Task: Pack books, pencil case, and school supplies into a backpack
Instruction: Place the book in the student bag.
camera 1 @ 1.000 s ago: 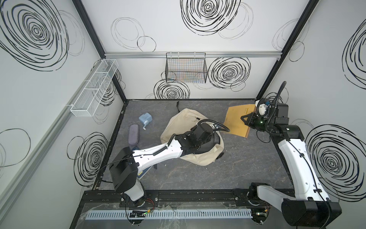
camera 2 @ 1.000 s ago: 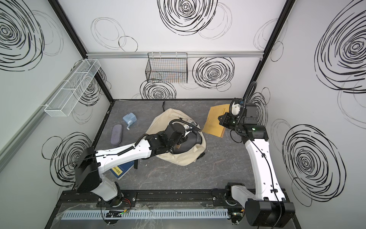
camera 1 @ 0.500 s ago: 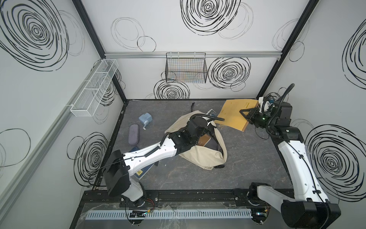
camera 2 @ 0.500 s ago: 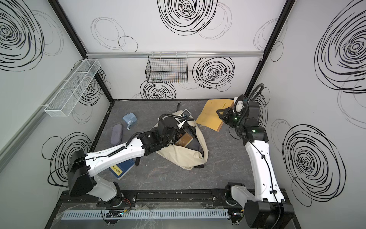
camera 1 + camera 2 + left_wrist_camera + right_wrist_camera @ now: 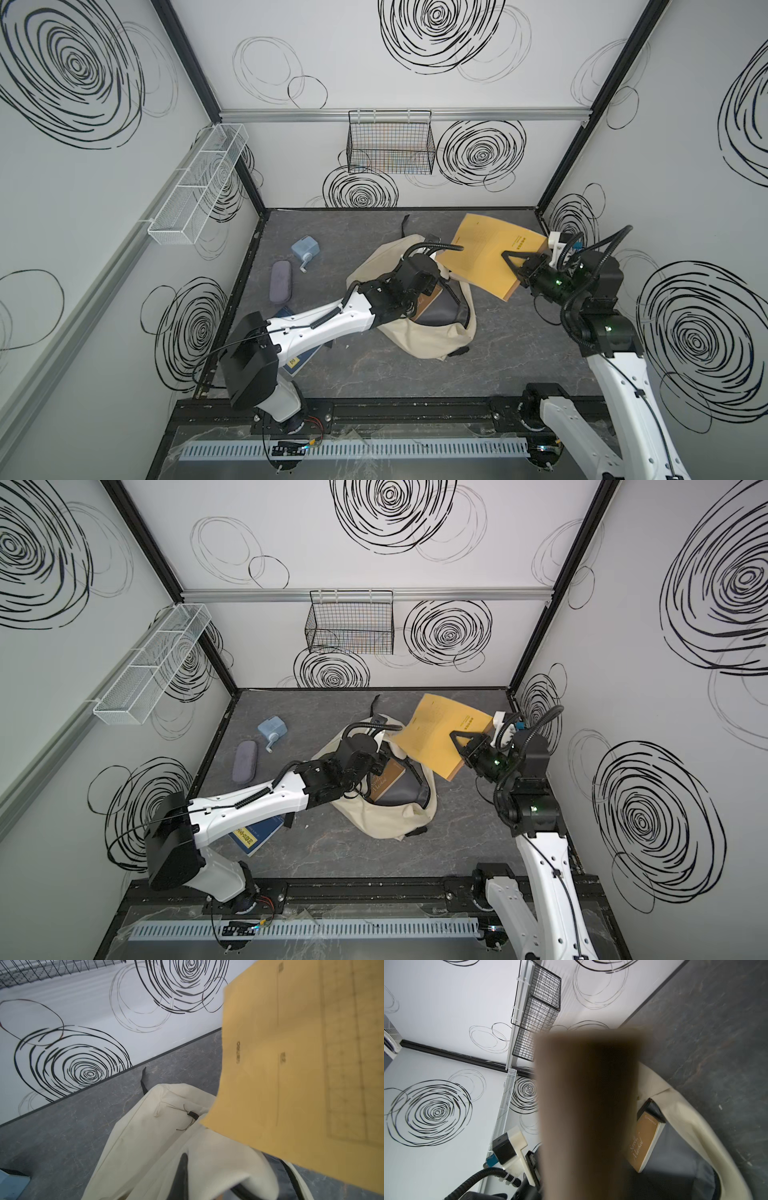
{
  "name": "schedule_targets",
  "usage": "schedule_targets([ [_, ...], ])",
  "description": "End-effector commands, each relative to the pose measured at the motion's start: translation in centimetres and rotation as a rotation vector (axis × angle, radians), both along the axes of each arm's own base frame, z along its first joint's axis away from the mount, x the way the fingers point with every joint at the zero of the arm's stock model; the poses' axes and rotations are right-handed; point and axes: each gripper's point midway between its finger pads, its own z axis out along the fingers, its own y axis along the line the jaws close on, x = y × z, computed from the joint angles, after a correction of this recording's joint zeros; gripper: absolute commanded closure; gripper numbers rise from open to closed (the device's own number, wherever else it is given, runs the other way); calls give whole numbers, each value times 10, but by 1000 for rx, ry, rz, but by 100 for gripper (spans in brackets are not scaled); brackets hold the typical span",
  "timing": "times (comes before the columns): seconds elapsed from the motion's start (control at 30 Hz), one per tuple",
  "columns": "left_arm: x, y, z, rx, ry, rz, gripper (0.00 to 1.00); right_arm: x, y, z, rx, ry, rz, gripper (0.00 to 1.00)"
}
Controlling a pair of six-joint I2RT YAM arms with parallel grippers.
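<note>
Your right gripper (image 5: 513,262) was clamped tight on the kraft book (image 5: 478,249), tilted over the backpack (image 5: 428,343); your left gripper (image 5: 436,272) pinched the backpack's rim, closed.

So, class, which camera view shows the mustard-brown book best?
A top view: the whole mustard-brown book shows, tilted, a corner over the backpack, its edge pinched by the right gripper. The left wrist view gives a cropped close-up with faint print; the right wrist view, only a blurred brown band.
</note>
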Motion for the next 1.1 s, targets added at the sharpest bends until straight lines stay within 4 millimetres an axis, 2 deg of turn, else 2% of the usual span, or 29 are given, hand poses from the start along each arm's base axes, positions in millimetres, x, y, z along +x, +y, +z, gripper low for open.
schedule_targets([
  [0.0, -6, -2, 10, -135, 8, 61, 100, -9, 0, 7, 121, -13, -50, 100],
  [0.13, -8, 0, 14, -173, -2, 93, 100, -14, -6, 18, 114, -32, -90, 100],
  [0.37, -2, 11, 35, -213, -44, 129, 100, -18, -11, 43, 97, -59, -119, 100],
  [0.77, 16, 28, 34, -356, 24, 149, 100, -26, -30, 65, -22, -74, -214, 100],
  [0.87, 16, 26, 33, -364, 33, 134, 100, -25, -27, 62, -16, -63, -198, 100],
  [1.07, 16, 22, 27, -380, 60, 116, 100, -25, -20, 37, 31, 4, -166, 100],
])
